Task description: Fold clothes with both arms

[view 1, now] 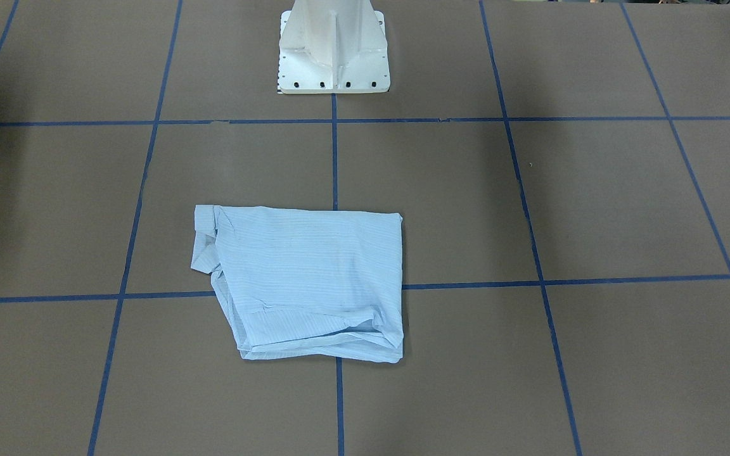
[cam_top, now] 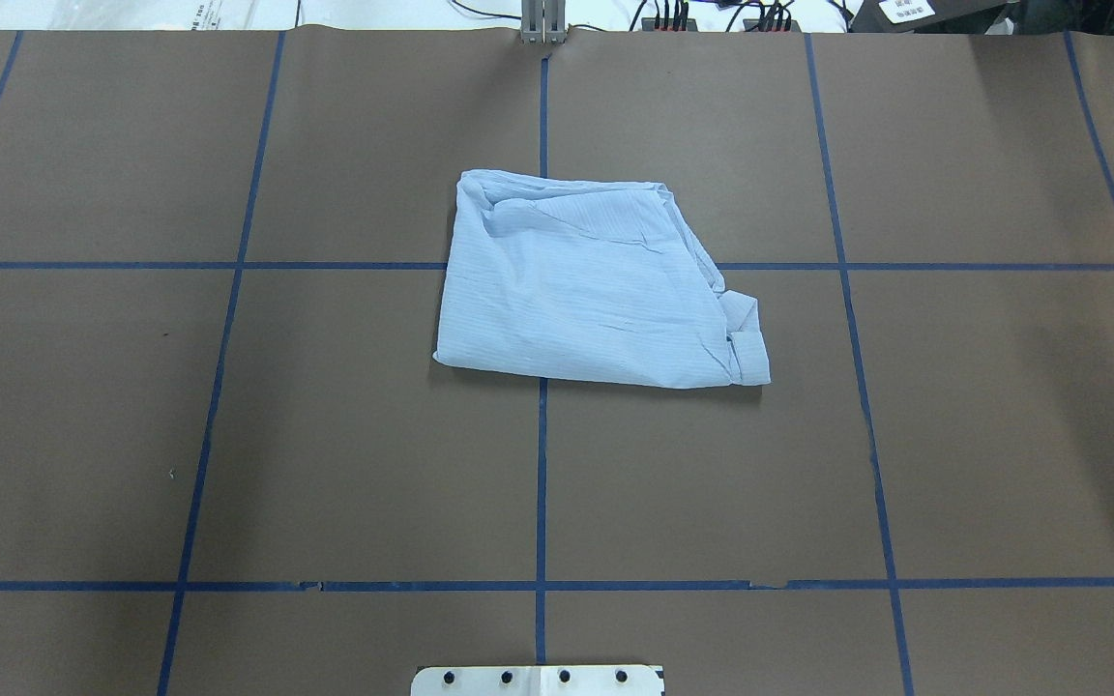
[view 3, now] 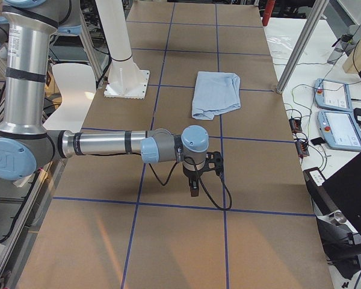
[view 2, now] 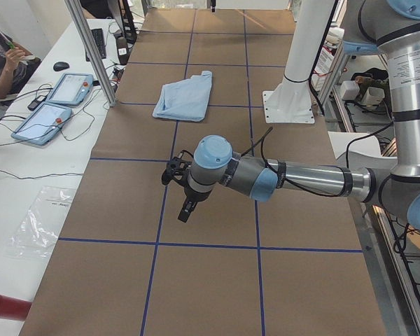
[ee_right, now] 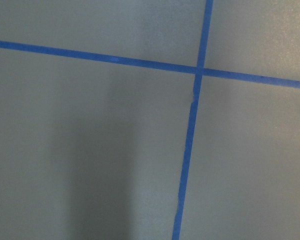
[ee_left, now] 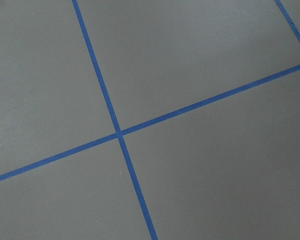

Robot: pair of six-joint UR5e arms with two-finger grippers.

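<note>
The bench (cam_top: pixel 325 435) carries 1 shirt. 2 arms reach low over it, the left arm (view 2: pixel 301 178) and the right arm (view 3: pixel 102 144), each out to its own side of the white pedestal (view 1: pixel 333 57). The folded light-blue shirt (cam_top: pixel 596 290) lies straight in front of the pedestal, long axis crosswise, well apart from both arms; neither looks clearly nearer. Of the 2 tools, left tool (view 2: pixel 185 210) and right tool (view 3: pixel 194 188), I cannot tell whether either is open or closed.

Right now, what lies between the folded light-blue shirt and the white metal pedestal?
Between shirt and pedestal: only brown table paper and blue tape lines, per the overhead view.
</note>
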